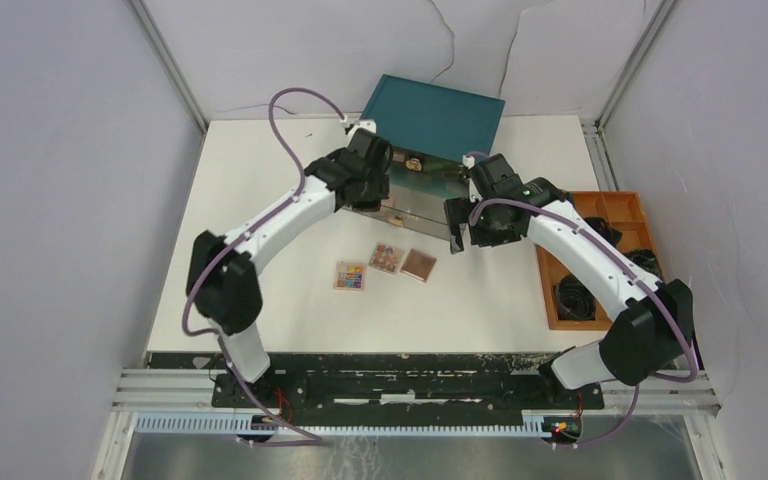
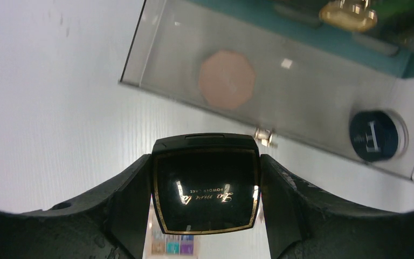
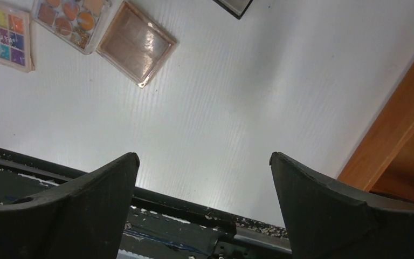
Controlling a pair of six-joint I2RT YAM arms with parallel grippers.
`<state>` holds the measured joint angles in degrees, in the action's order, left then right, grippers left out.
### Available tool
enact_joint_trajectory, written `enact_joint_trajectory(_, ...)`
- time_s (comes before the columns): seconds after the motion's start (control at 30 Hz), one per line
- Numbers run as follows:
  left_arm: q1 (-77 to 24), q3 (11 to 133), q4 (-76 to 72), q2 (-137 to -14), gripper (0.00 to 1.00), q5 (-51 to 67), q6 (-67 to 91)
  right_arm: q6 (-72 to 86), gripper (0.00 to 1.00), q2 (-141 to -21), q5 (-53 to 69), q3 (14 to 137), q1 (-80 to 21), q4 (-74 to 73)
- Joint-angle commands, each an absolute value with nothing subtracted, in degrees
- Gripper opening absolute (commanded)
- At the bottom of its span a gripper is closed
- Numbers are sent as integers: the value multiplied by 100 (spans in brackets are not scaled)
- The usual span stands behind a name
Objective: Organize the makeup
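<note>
My left gripper (image 2: 206, 162) is shut on a black square compact (image 2: 206, 186) with gold lettering, held just in front of a clear drawer (image 2: 312, 97) pulled out of the teal box (image 1: 435, 115). In the drawer lie a pink octagonal compact (image 2: 226, 79) and a dark blue round compact (image 2: 373, 136). Three square palettes rest on the white table: a colourful one (image 1: 350, 275), an orange-toned one (image 1: 387, 258) and a brown one (image 1: 419, 265). My right gripper (image 3: 204, 156) hangs open above the table with nothing between its fingers, right of the drawer (image 1: 415, 205).
A wooden tray (image 1: 560, 285) with black rolled-up strips of cloth stands at the right edge of the table. Gold knobs (image 2: 349, 13) stick out of the teal box front. The black rail (image 3: 194, 216) of the arm bases runs along the near edge.
</note>
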<state>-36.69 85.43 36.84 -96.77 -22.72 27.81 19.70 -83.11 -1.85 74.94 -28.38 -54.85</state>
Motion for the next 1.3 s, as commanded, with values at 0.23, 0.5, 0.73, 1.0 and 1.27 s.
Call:
enact_joint_trajectory(0.23, -3018, 11162, 3081, -12144, 20, -1445, 1551, 2300, 100, -8252, 235, 6954, -2916, -4831)
enact_joint_trajectory(0.5, -2553, 11757, 2910, -13007, 69, -1124, 1309, 2484, 100, -8664, 295, 7193, -3091, -4610)
enact_joint_trajectory(0.73, -2322, 11555, 2971, -12688, 95, -1142, 1232, 3037, 100, -9516, 295, 7614, -3410, -4170)
enact_joint_trajectory(1.0, -2307, 10844, 2982, -11437, 99, -1021, 1211, 3936, 100, -10139, -313, 7767, -3705, -3678)
enact_joint_trajectory(1.27, -2304, 9526, 3060, -9695, 99, -750, 1127, 5080, 100, -10719, -988, 7773, -4251, -3730)
